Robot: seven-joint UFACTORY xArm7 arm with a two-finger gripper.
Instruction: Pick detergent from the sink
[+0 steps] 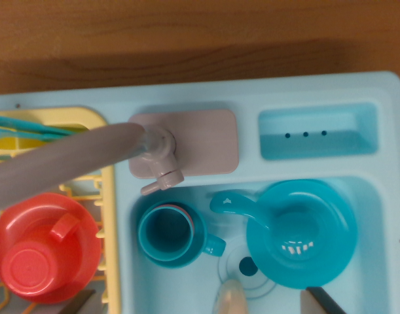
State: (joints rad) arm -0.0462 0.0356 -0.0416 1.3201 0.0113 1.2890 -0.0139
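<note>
A pale blue plastic sink is sitting on a brown wood-grain bench, its surfaces smooth and glossy with rounded corners. A grey tap is rising from a pinkish rounded base plate and sweeping toward the wrist view's left, its small lever pointing down toward the basin.

Inside the basin, a teal cup is standing upright with its handle toward the drain, and a second rim is showing nested inside it. A round teal saucepan is lying just beside it, its handle reaching toward the cup. At the bottom edge, a pale cream rounded top is showing beside the drain; this is looking like the detergent, though most of it is being cut off by the frame.

A shallow tray with three small holes is sitting above the basin. At the wrist view's left, a yellow wire-style rack is holding a red cup upside down on a red plate, with teal utensils above.

Two dark fingertips of the hand are peeking in at the bottom corners, standing wide apart and holding nothing. The detergent is lying between them, with the saucepan crowding one side.
</note>
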